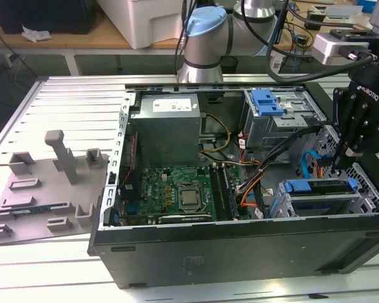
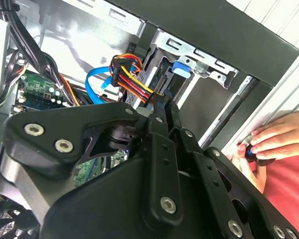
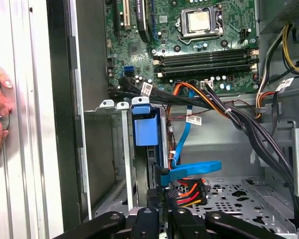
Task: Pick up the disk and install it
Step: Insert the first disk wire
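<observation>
The disk point(image 1: 316, 187), with blue rails along its edges, sits on edge inside the lower drive bay at the exterior view's right, within the open computer case point(image 1: 240, 252). In the first wrist view the disk point(image 3: 145, 132) stands in the metal bay, and a blue data cable point(image 3: 189, 172) and a multicoloured power connector point(image 3: 187, 191) lie at its near end. My black gripper point(image 1: 342, 161) hovers just above the bay's right end, apart from the disk. In the first wrist view the gripper point(image 3: 162, 215) shows a narrow gap, with the power connector gripped.
A grey power-supply box point(image 1: 167, 123) and a drive cage with a blue bracket point(image 1: 268, 101) fill the case's back. The motherboard point(image 1: 177, 192) lies in the middle, with cable bundles point(image 3: 229, 114) crossing beside the bay. A person's hand point(image 2: 269, 142) rests outside the case wall. A grey fixture point(image 1: 44, 189) sits on the table.
</observation>
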